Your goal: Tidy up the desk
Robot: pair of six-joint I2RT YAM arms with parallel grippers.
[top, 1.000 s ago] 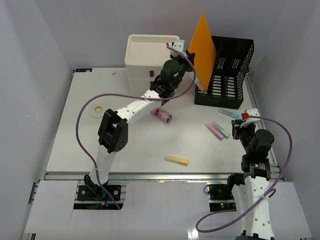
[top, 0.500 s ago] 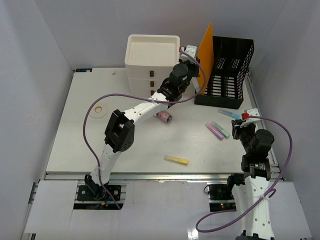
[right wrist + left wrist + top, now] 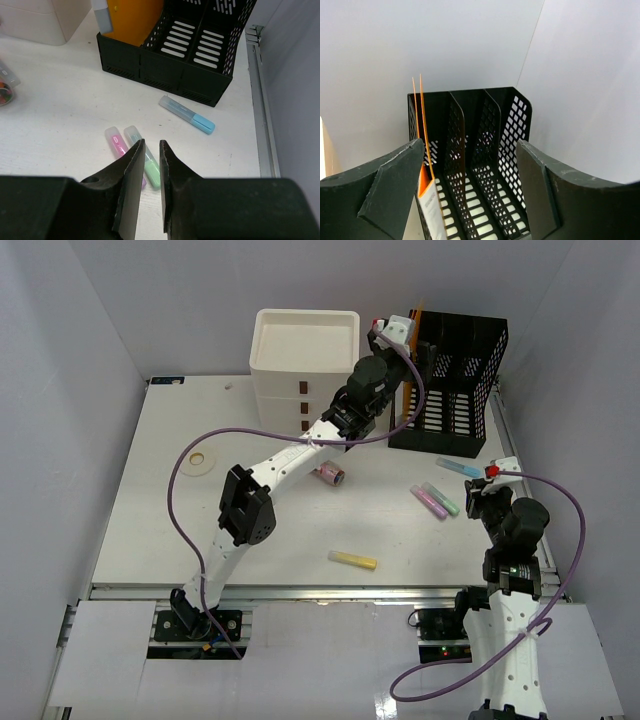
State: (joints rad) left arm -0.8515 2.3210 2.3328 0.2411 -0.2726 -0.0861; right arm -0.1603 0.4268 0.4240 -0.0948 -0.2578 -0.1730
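Observation:
The white desk [image 3: 200, 530] holds a black file organizer [image 3: 455, 390] at the back right. An orange folder [image 3: 424, 180] stands upright in the organizer's [image 3: 480, 150] leftmost slot. My left gripper [image 3: 400, 332] hovers above that slot, open [image 3: 470, 145], with the folder loose between its fingers. Over the desk near the right edge, my right gripper [image 3: 480, 485] is shut to a narrow gap [image 3: 151, 142] and empty. Under it lie a pink highlighter [image 3: 117, 142] and a green highlighter [image 3: 150, 167], with a blue highlighter [image 3: 187, 114] beyond them.
A cream three-drawer unit [image 3: 303, 360] stands left of the organizer. A small pink roll [image 3: 328, 474] lies in front of it. A yellow highlighter [image 3: 353, 560] lies near the front edge, and a tape ring [image 3: 197, 459] at the left. A metal rail [image 3: 260, 100] runs along the right edge.
My left arm swung the orange folder right and upright into the organizer's leftmost slot, then its jaws opened and let it go. The right arm has not moved.

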